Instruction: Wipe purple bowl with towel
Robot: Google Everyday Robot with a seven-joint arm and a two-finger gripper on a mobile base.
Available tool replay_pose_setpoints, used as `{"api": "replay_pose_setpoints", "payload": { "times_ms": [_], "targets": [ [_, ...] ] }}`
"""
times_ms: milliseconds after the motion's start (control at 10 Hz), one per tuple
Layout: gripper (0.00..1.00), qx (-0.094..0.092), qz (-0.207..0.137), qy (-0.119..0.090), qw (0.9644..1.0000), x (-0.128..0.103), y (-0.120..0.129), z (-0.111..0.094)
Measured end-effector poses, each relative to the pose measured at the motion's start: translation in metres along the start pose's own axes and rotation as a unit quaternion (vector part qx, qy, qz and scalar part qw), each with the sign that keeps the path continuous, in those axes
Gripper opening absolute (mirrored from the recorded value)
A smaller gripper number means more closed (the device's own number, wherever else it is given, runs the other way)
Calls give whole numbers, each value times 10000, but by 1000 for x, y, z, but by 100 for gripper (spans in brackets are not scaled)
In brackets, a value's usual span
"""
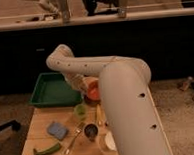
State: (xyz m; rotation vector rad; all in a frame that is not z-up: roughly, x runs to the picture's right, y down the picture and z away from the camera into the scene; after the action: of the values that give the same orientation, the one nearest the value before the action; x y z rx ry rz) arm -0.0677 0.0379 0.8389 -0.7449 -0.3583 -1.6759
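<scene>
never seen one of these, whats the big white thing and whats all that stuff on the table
The big white tube is a robot's arm, seen by one camera looking down on the table. It ends in its tool, a two-finger clamp, closed, between the green tray and the orange bowl. Whether it holds anything I cannot tell. On the table also lie a blue sponge, a green cup, a spoon and a long green vegetable.

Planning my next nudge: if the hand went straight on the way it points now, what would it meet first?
Probably the orange bowl. The hand, shut, sits beside the green tray, angled down and right toward that bowl; depth is unclear, so it might pass beside it.
</scene>
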Motion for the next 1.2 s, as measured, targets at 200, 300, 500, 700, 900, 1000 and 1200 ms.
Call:
{"api": "replay_pose_setpoints", "payload": {
  "times_ms": [200,300,500,700,900,1000,1200],
  "targets": [
    [0,-16,255,-81,9996,-1,20,8],
    [0,-14,352,-119,9993,-2,28,11],
    [0,-27,626,-221,9978,-4,50,19],
    [0,-34,846,-309,9959,-7,67,25],
    [0,-43,1078,-401,9934,-12,85,32],
    [0,-47,1223,-461,9914,-15,96,37],
    [0,-56,1444,-545,9880,-20,113,45]
  ]
}}
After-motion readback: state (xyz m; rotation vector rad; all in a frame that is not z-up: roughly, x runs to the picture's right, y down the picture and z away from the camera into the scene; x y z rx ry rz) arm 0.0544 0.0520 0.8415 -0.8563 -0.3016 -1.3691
